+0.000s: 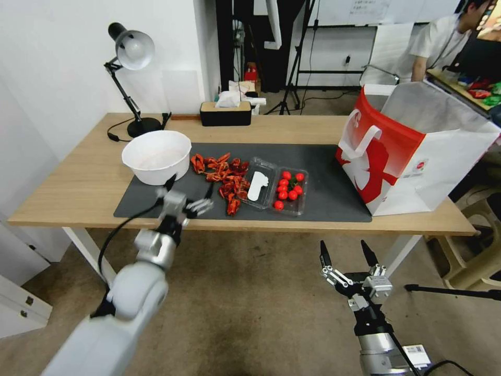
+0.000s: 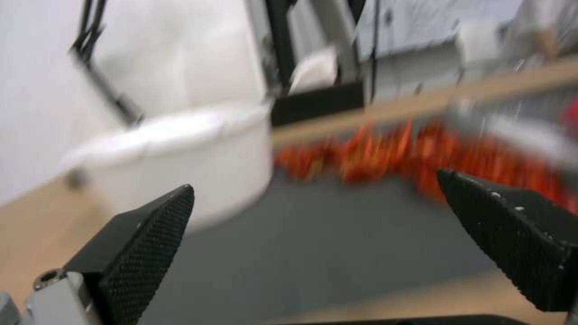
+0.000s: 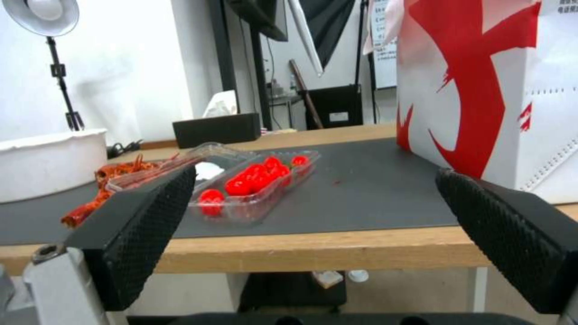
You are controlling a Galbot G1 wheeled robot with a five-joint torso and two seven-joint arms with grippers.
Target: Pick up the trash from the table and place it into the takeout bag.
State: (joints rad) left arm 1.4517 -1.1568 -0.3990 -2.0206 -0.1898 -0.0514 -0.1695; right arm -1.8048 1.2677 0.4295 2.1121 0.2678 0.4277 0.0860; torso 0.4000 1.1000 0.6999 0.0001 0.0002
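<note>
On the table (image 1: 78,183), a dark grey mat (image 1: 323,177) carries the trash: a pile of red shellfish shells (image 1: 224,175) (image 2: 391,153) (image 3: 114,174), an open clear plastic box (image 1: 276,188) (image 3: 253,185) with small red tomatoes, and a white bowl (image 1: 156,155) (image 2: 180,153) (image 3: 48,162). The takeout bag (image 1: 417,151) (image 3: 482,90), red and white with foil lining, stands open at the table's right end. My left gripper (image 1: 189,189) (image 2: 313,180) hovers open over the mat's front edge, between bowl and shells. My right gripper (image 1: 344,250) (image 3: 316,174) hangs open a little above table height, in front of the table edge, empty.
A desk lamp (image 1: 130,52) and a black tissue box (image 1: 225,112) stand along the table's back edge. A white cabinet (image 1: 21,308) sits on the floor to the left, and a stool (image 1: 469,250) to the right of the table.
</note>
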